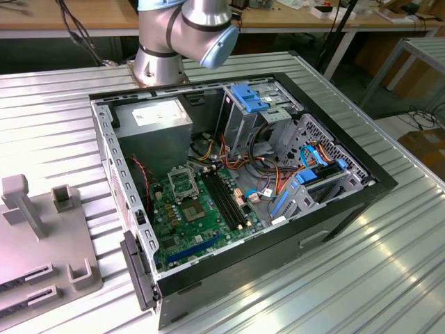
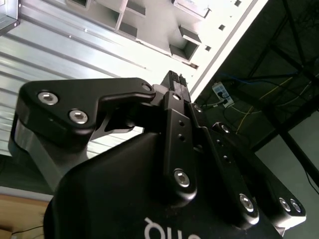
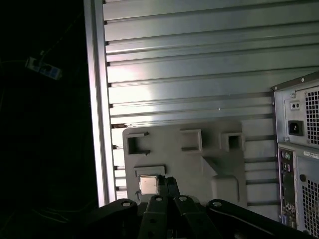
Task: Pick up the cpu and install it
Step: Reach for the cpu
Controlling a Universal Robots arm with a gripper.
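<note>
1. The gripper has its two black fingers drawn together at the tips, with no gap that I can see between them. In both wrist views nothing sits between the fingers, so it has hold of nothing.
2. In the first wrist view the fingertips line up right beside the cpu. I cannot tell whether they touch it or hang above it.
3. The cpu is a small, thin, flat square, pale silvery-tan with a brighter middle. It lies flat in a shallow square recess of a grey holder, at the end of the holder nearest the gripper.
4. Beyond the cpu, farther from the fingertips, the holder carries a row of three boxy raised pockets. Past those lies the ribbed metal table.
5. To one side of the gripper, well apart from the cpu, stands the back panel of a computer case.
6. In the exterior view the case lies open on the table, showing a green board with one square black-and-metal socket. The grey holder sits on the table at the exterior view's left of the case. The arm's base stands behind the case.
7. Counts: one gripper, one cpu, one holder, one case, one socket.
</note>
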